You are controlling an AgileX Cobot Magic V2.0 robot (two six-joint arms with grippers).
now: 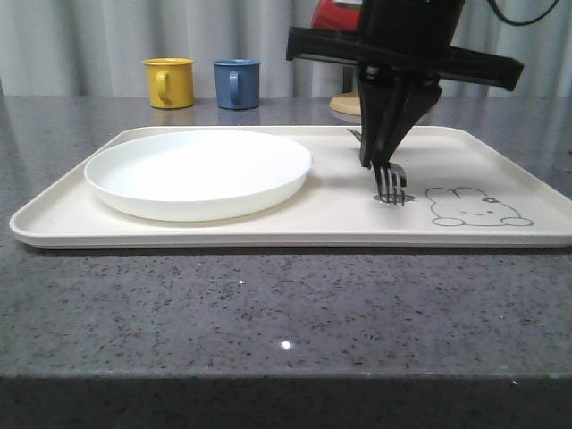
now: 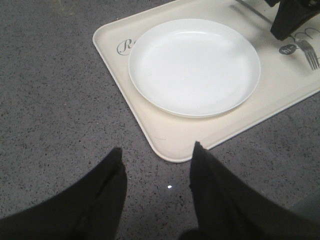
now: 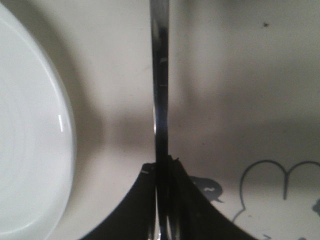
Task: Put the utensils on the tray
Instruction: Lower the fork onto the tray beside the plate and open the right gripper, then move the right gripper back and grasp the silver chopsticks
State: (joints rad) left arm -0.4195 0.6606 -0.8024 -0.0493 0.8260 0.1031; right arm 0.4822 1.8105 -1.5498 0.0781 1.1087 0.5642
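Take the white plate [image 1: 198, 172] as the landmark; it sits on the left half of the cream tray [image 1: 500, 234], which lies on the speckled grey worktop [image 1: 268, 304].

Left of the plate and off the tray, the left gripper [image 2: 155, 152] hovers over bare worktop just outside the tray's near left corner. Its jaws stand partly open with nothing between them, and no utensil lies near them.

Right of the plate, well clear of its rim, the right gripper [image 1: 382, 159] comes down over the tray with its jaws pinched narrow on the fork [image 1: 391, 185]. In the front view the tines hang below the fingertips and reach the tray surface at or just above the small grey "hi" bubble, beside the bunny drawing [image 1: 476, 207]. Whether the tines actually touch the tray I cannot tell. The right wrist view shows the handle [image 3: 160, 75] running straight away from the jaws, its long axis roughly parallel to the plate's edge, with a strip of bare tray between them.

The fork is already over the tray, and the right arm is the one that has it. In my judgement, what remains is to lower it along that axis and release.

Behind the plate, off the tray, stand a yellow mug [image 1: 170, 82] and a blue mug [image 1: 237, 83].
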